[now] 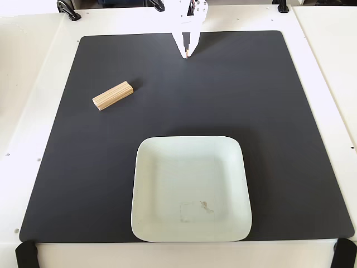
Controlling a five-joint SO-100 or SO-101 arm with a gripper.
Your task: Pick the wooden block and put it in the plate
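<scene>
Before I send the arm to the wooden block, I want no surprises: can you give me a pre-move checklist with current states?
1. Wooden block lies flat on the black mat, unobstructed: ok.
2. Plate holds nothing, only a faint smudge: ok.
3. Tool holds nothing: ok.
4. Tool open enough for the block: not ok, looks shut.
5. Mat between tool and block free of things: ok.
6. Block clear of the plate rim: ok.

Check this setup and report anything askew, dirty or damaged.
One oddity: the plate carries a faint rectangular smudge near its lower middle, with a small dark speck beside it. The wooden block lies at a slant on the black mat, apart from the plate, undamaged.
</scene>
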